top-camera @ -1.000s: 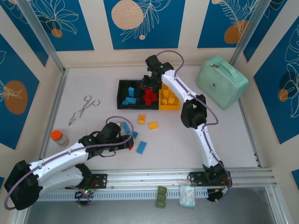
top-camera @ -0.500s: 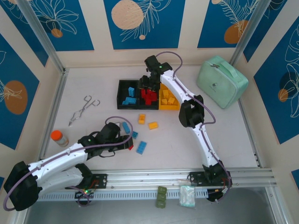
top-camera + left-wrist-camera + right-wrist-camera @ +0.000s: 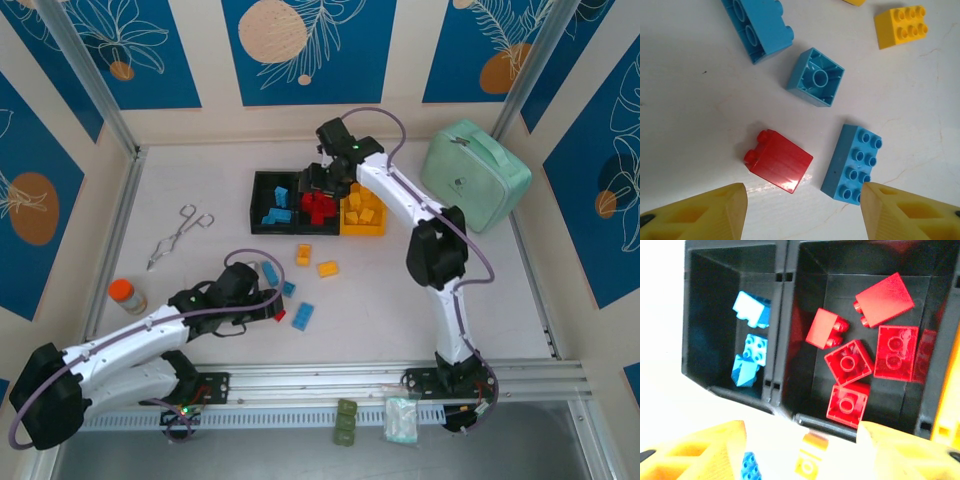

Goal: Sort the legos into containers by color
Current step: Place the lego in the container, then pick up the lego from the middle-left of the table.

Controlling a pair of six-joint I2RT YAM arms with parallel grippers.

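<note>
My left claw (image 3: 803, 194) hangs low over the white table (image 3: 690, 100). Its two yellow fingers (image 3: 715, 212) are spread wide and hold nothing. Just ahead of them lies a red brick (image 3: 778, 161), tipped on its side with its bumps pointing left. That is the one I want to pick up.

To grab it well, I should slide forward a little so the red brick sits right in the middle between the fingers. Then I go down. The brick lies crooked to the claw. A small turn of the wrist would let the fingers press on its flat sides and not on a corner.

A long blue brick (image 3: 852, 163) lies just beside it on the right. I think they are not touching, but the gap is hard to see. I must slip the right finger in there without shoving the blue one away.

After that, the red brick belongs in the middle black bin (image 3: 865, 257), where other red bricks (image 3: 848, 362) lie. The left black bin (image 3: 705, 315) has the blue ones, and the yellow bin (image 3: 362, 234) has the yellow ones.

My right claw (image 3: 801, 432) hovers right over the red bin, spread apart and empty. I should pull it aside first so the two arms do not bump.
</note>
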